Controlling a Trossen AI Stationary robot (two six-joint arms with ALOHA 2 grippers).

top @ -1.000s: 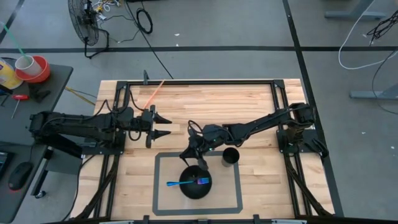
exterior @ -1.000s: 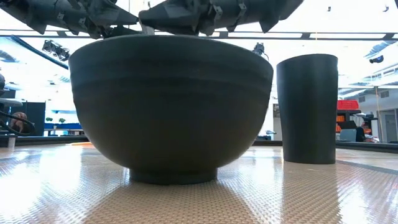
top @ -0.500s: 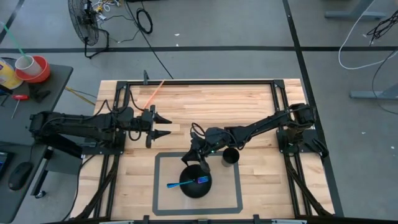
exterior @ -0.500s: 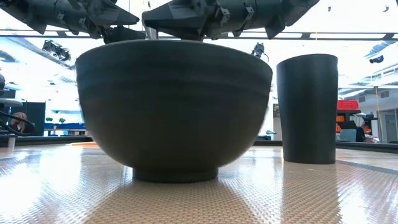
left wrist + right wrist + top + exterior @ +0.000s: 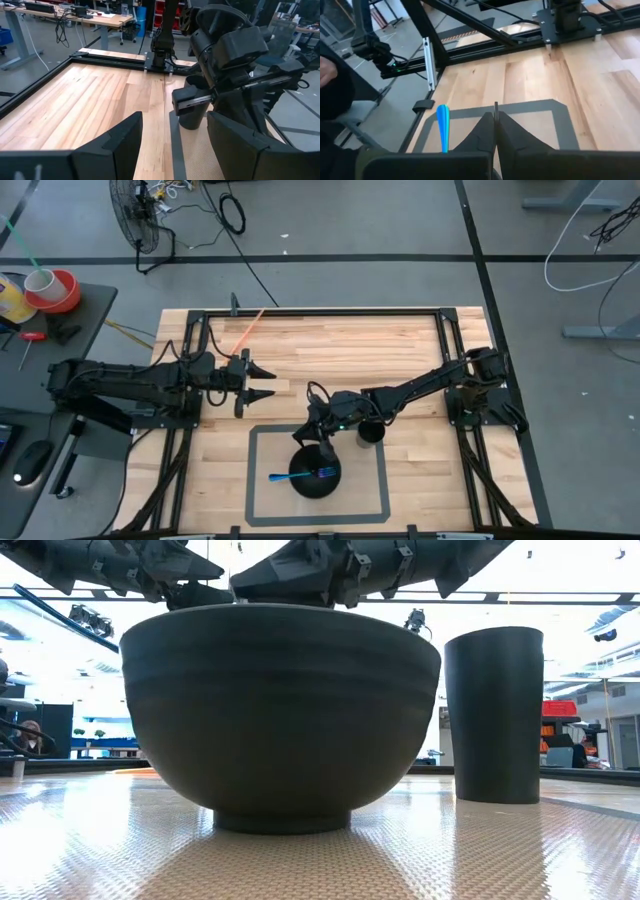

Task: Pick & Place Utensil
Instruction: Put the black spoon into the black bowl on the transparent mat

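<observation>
High view: right gripper point(image 5: 310, 439), jaws seemingly closed, over bowl point(image 5: 315, 476).

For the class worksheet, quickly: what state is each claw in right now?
Left claw: open, holding nothing.
Right claw: shut, nothing visibly between its fingers, above the bowl.

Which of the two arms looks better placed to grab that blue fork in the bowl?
The right. Its gripper hangs just over the bowl that holds the blue fork, fingers shut. The left gripper waits open, well back from the bowl.
</observation>
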